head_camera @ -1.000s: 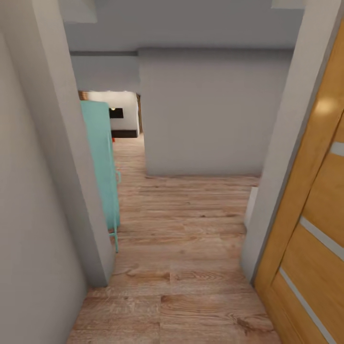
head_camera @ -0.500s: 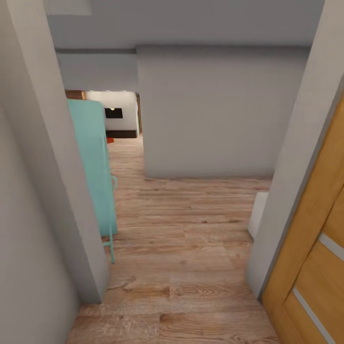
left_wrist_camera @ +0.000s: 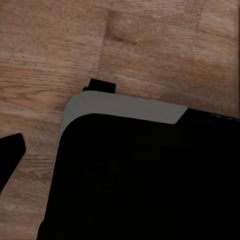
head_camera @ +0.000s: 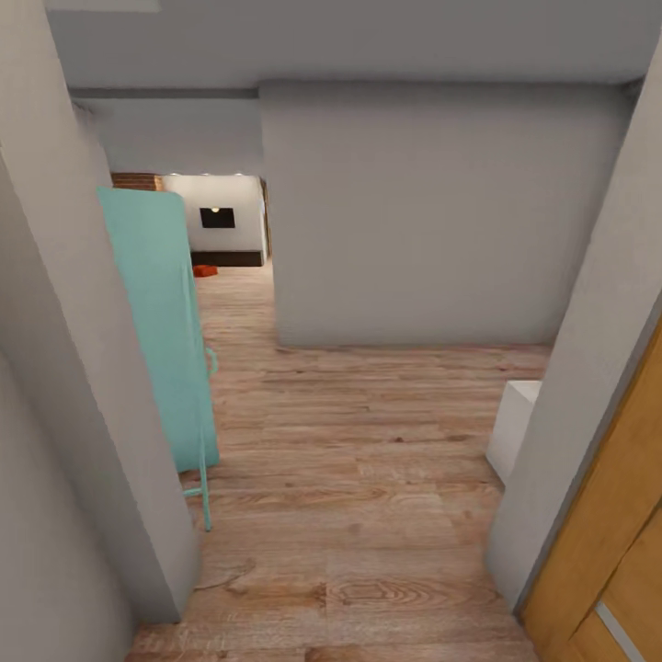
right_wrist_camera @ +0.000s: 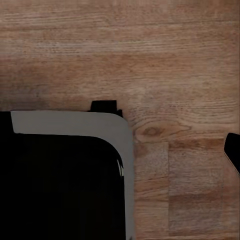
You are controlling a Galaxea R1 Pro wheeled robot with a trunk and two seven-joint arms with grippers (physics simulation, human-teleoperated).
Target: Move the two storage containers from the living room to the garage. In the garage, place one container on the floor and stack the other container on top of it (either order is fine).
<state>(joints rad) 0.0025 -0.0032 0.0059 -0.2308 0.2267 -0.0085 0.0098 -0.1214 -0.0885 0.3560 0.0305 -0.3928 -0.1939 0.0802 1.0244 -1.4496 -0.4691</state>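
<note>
Far down the hallway, through an opening, part of the living room shows with a brick strip and a dark wall panel. On its wood floor lies a small orange-red shape, one of the storage containers by its colour, too distant for detail. In the left wrist view one dark fingertip stands at the picture's edge, over wood planks and beside my black, grey-rimmed base. The right wrist view likewise has one fingertip at the edge, beside the base. Nothing is held.
I am in a doorway onto a wood-plank hallway. A grey wall edge stands close on the left, with a teal panel on thin legs behind it. A wooden door and a white block are on the right. A grey wall faces me.
The camera has moved forward through the doorway: the door and both wall edges have slid outward, and more of the far room, with the orange-red shape, has come into sight.
</note>
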